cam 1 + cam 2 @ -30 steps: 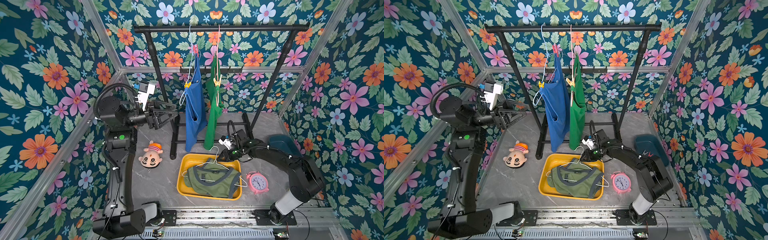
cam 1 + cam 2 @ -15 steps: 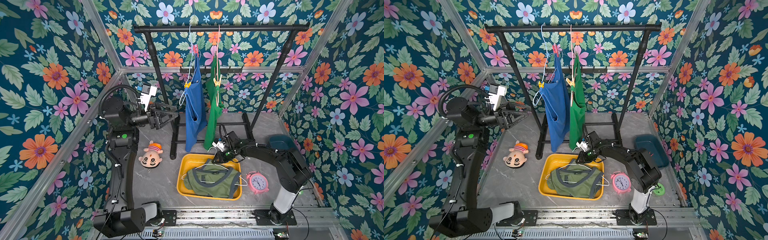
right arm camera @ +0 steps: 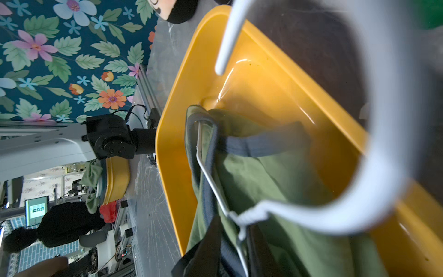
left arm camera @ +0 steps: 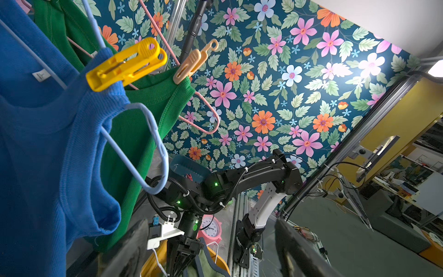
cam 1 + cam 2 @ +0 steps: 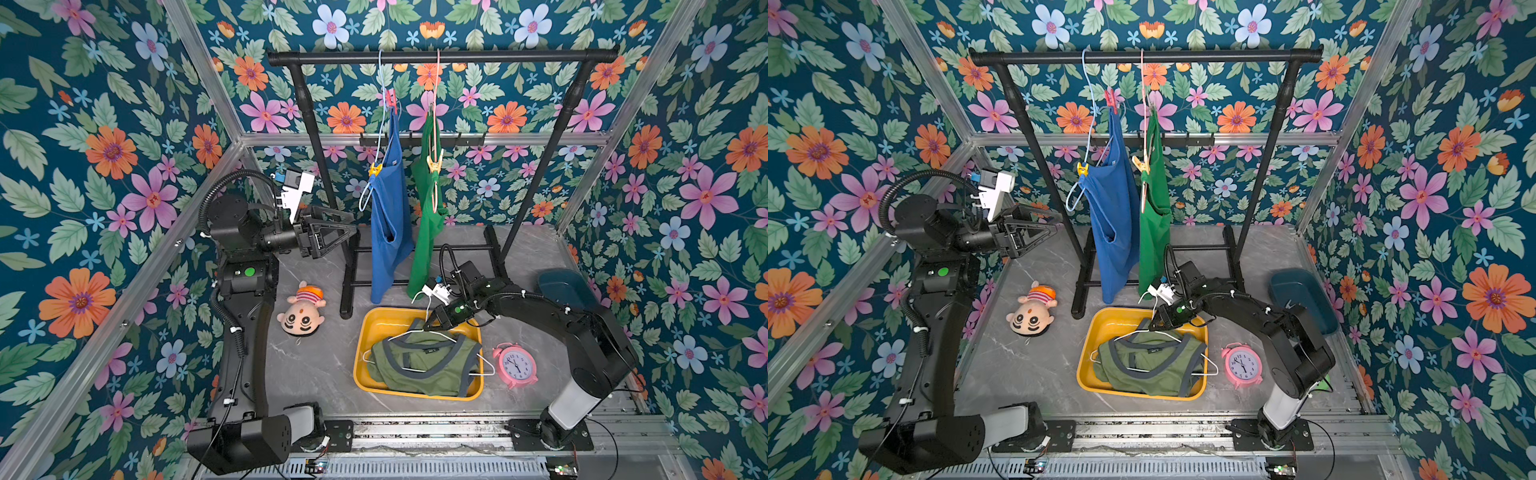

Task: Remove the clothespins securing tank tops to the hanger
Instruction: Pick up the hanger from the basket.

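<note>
My right claw (image 3: 233,224) is still part open around the twisted neck of the white hanger (image 3: 386,144), low over the yellow tray (image 5: 365,332); the olive tank top (image 5: 419,361) lies crumpled in that tray, threaded on this hanger; my left claw (image 5: 353,230) hangs with its jaws wide apart and nothing between them, near the blue tank top (image 5: 388,216); a yellow clothespin (image 4: 124,64) pins its strap to a blue hanger (image 4: 164,163), and a red clothespin (image 5: 390,99) sits higher up; beside it the green tank top (image 5: 426,216) carries a pale clothespin (image 4: 191,62) on a pink hanger (image 4: 203,130); both tops hang from the black rack (image 5: 498,56)
</note>
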